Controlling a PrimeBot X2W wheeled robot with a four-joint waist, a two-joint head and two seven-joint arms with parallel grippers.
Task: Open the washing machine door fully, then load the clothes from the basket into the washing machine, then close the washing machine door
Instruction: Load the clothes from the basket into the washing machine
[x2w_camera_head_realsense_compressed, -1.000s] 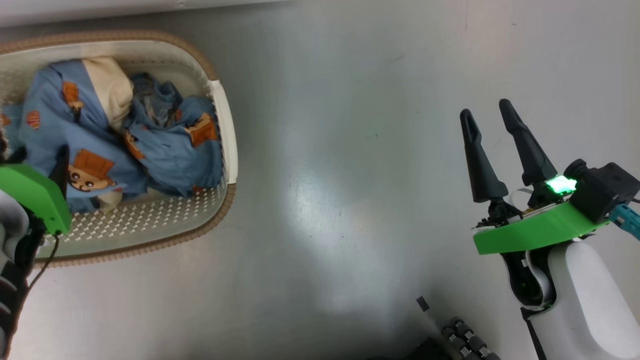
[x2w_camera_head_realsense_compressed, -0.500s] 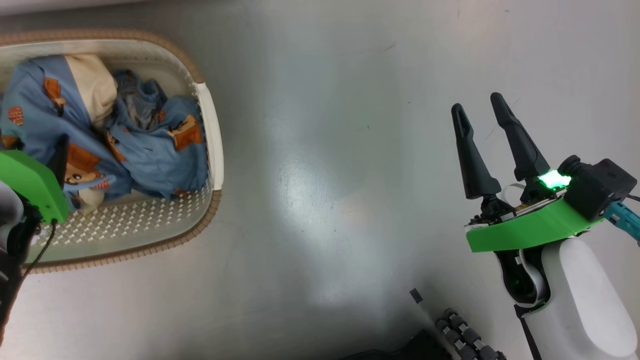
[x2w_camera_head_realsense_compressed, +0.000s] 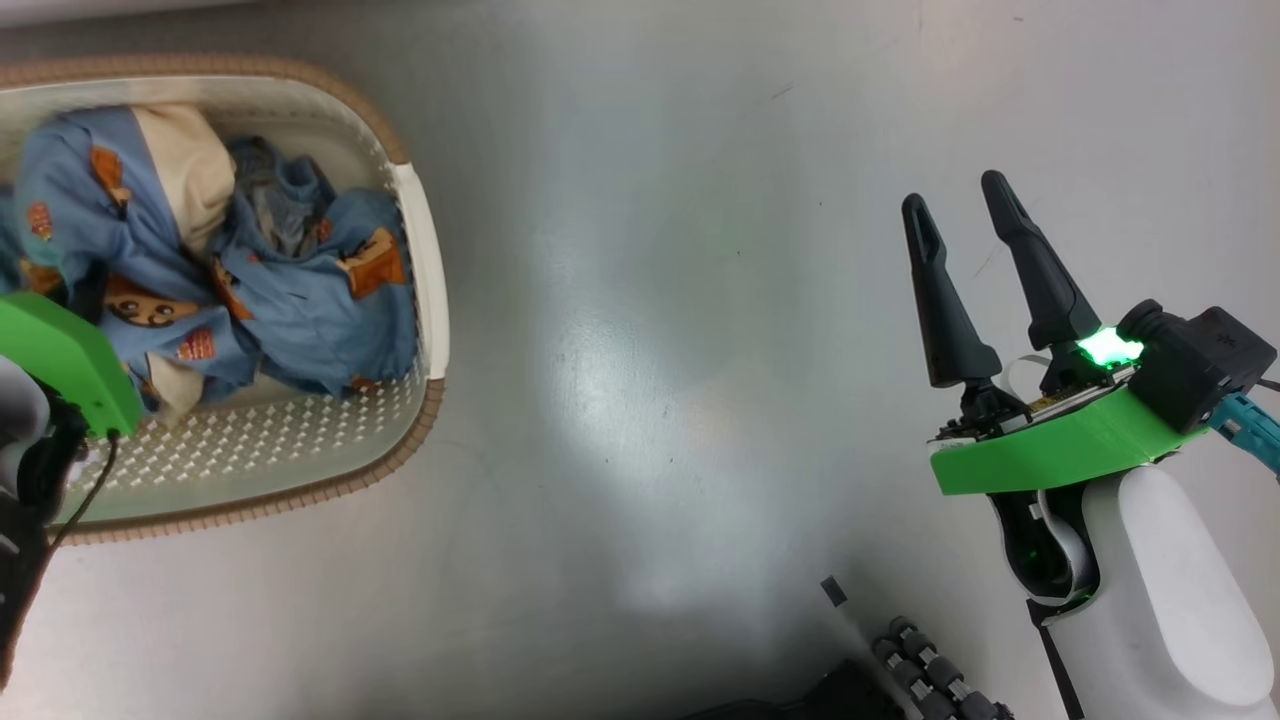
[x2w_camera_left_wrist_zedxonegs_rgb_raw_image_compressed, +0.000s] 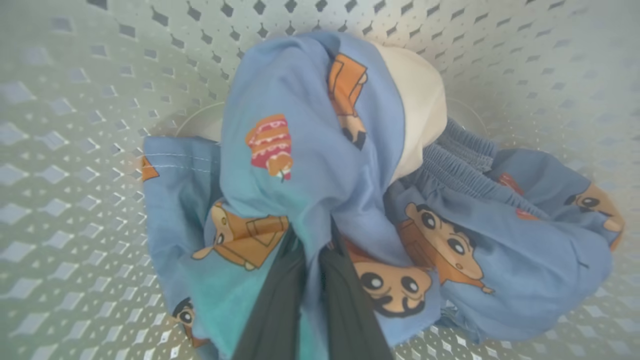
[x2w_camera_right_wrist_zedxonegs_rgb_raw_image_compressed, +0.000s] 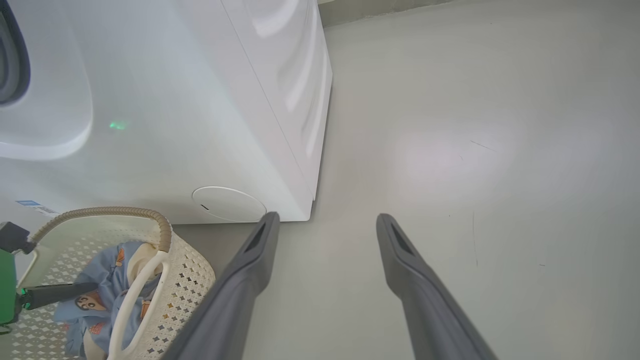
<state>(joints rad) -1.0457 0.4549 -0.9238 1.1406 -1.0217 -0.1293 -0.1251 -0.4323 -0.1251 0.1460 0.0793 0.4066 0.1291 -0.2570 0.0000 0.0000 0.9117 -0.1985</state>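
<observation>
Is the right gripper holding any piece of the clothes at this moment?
No, the right gripper has its two fingers spread apart with bare floor between them, while the clothes lie in the basket.

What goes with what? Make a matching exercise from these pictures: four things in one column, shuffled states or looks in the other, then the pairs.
1. left gripper
2. right gripper
3. basket
4. washing machine

a. open above the floor
b. white, with a round cap
c. shut on the clothes
d. cream, perforated sides

Pairs: 1-c, 2-a, 3-d, 4-b
</observation>
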